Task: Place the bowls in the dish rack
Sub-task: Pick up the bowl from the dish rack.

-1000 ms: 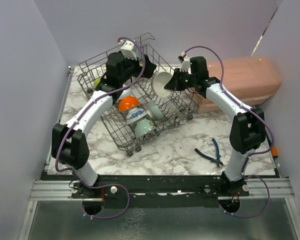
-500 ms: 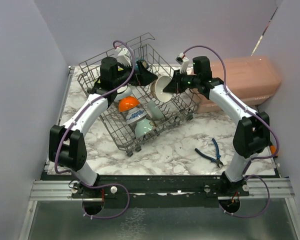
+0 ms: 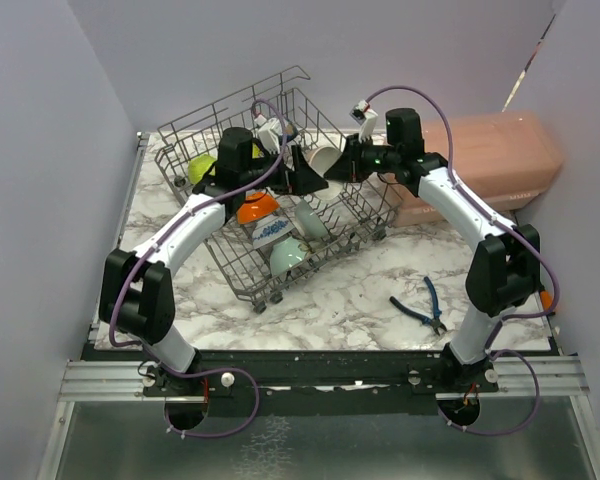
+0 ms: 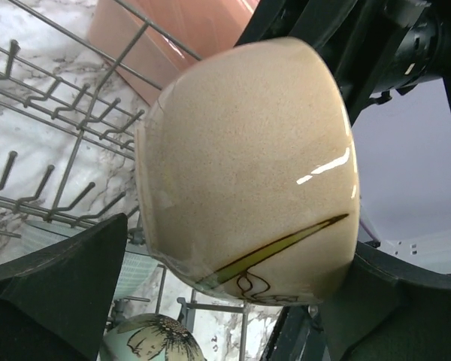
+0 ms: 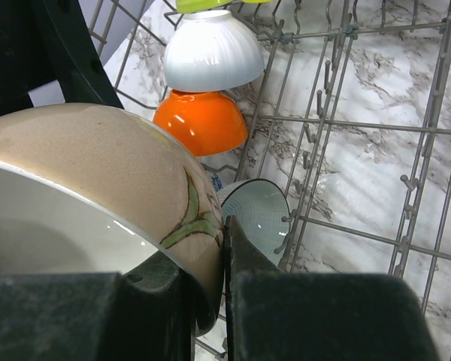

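My right gripper (image 3: 342,163) (image 5: 214,248) is shut on the rim of a beige bowl (image 3: 323,157) (image 5: 98,173) with a green leaf drawing, held on its side above the dish rack (image 3: 190,135). My left gripper (image 3: 305,172) (image 4: 240,233) stands open, one finger on either side of that same bowl (image 4: 248,165). Inside the rack lie a lime bowl (image 3: 200,165), an orange bowl (image 3: 257,207) (image 5: 201,122), a white bowl (image 5: 213,54), a blue-patterned bowl (image 3: 270,233) and pale teal bowls (image 3: 288,256) (image 5: 259,214).
A pink lidded box (image 3: 490,160) stands right of the rack, close behind my right forearm. Blue-handled pliers (image 3: 423,305) lie on the marble table (image 3: 350,300) at the front right. Purple walls close in both sides.
My left arm has swung right from the back of the rack and brought its open fingers around the beige bowl. The right gripper has shifted the bowl slightly left. The lime bowl is now uncovered.
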`<state>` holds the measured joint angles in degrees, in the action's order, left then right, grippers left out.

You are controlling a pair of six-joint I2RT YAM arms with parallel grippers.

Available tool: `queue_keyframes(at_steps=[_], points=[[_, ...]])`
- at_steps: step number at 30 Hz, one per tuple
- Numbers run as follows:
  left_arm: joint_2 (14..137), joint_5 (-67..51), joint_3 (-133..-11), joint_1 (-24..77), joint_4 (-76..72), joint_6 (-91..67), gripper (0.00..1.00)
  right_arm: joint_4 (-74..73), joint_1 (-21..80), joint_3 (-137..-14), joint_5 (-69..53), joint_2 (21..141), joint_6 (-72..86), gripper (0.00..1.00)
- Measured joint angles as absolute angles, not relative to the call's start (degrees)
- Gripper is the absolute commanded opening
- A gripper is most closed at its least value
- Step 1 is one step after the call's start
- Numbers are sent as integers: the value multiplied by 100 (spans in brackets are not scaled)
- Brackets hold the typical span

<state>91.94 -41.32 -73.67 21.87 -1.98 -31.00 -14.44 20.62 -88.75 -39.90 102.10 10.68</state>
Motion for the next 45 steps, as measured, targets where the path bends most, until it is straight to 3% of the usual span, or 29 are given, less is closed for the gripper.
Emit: queue_keyframes(at_steps=[3,8,10,13,14,23,29,36,45], points=[[9194,-4058,-7369,2320,-45,-3039,78,-1433,2062,-8877,-4049,10210,1068,0],[9236,-3846,-7476,2471,119,-2919,63,-1415,2049,-8899,-4073,10210,1044,0],[9247,-3728,-7548,2477,228,-2816,46,-1404,2040,-8901,-4027,10210,1046,1],[9258,-3511,-7642,2499,329,-2596,8,-1347,2029,-8912,-3975,10232,1052,8],[9260,-3470,-7662,2499,342,-2534,0,-1337,2027,-8934,-3972,10245,1044,12],[9386,-2742,-7846,2526,355,-1734,0,-1369,2047,-9391,-3815,10565,1041,51],[9732,-1949,-8007,2585,351,-1063,0,-1538,2058,-9507,-3140,10672,1039,62],[10374,-1044,-8440,2604,362,-502,0,-1839,2045,-9572,-2021,10674,1039,63],[10866,-97,-8729,2923,449,482,0,-2021,1907,-9570,-1629,10672,1050,63]])
